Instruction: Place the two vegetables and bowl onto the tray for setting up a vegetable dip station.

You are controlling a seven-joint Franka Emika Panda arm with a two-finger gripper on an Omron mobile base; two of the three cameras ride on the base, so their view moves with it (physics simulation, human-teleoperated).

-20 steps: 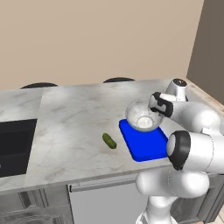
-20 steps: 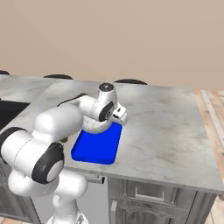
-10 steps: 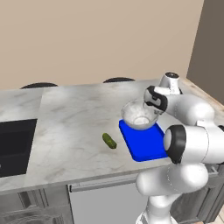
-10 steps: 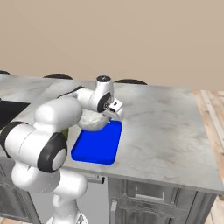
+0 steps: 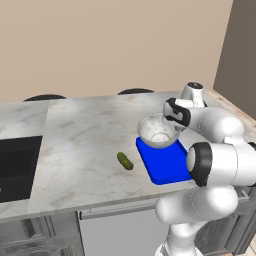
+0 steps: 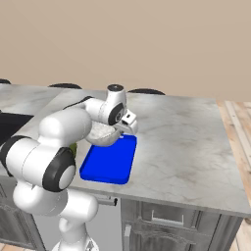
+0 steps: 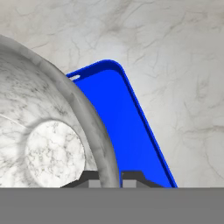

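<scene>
The bowl [image 5: 159, 131] is held in the air over the far end of the tray [image 5: 167, 162], and its rim is clamped by the gripper [image 7: 108, 177]. In the hand view the thick rim passes between the two dark finger tips, one tip inside the bowl and one outside, so the jaws are closed on the bowl's wall. The bowl is round and deep, greyish-white with fine dark speckles like stone, and a flat round bottom is seen inside it [image 7: 54, 153]. Its mouth is turned upward, with a slight tilt toward the left base camera.

The tray is flat, bright blue and rectangular, with rounded corners and a low raised rim [image 7: 144, 122]. It lies on the counter [image 5: 85, 145], with its long axis running from the front edge of the counter toward the far side. In the right base view the same tray [image 6: 110, 164] is seen just below the bowl [image 6: 103, 135], which is partly covered by the white arm.

The cucumber [image 5: 125, 161] is small, dark green and oblong. It lies flat on the counter, just beside the tray on its left side and not touching it. Its long axis runs diagonally, from far-left to near-right. The counter is of pale marble with grey veins, smooth and a little glossy.
</scene>
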